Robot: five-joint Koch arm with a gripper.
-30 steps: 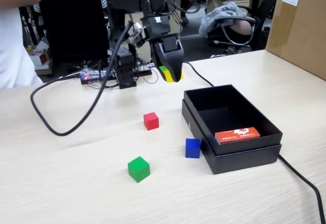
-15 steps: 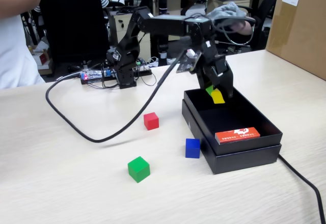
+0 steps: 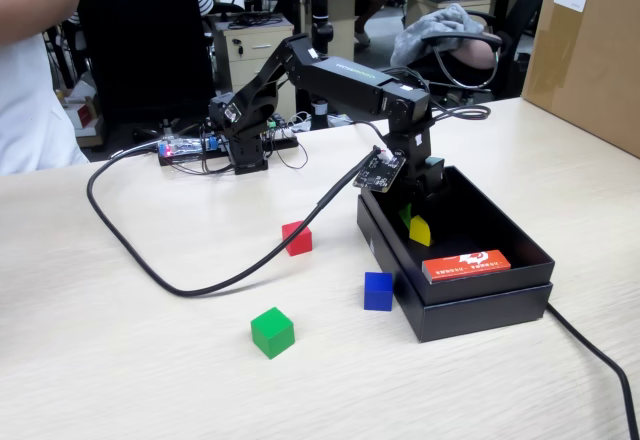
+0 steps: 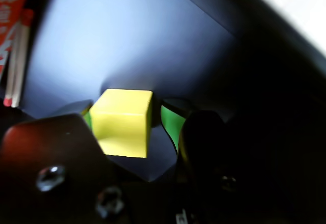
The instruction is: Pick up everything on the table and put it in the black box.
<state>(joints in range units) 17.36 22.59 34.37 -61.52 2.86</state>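
Showing gap beside yellow cube (image 4: 124,122) (wrist view only).

Desk (image 3: 120,360) looking like pale wood-grain laminate, smooth w/ slight sheen. Black box (image 3: 480,305) showing matt cardboard. Yellow cube (image 4: 125,122) appearing smooth, matt. Hand (image 4: 137,124) showing dark plastic w/ shiny metal screws.
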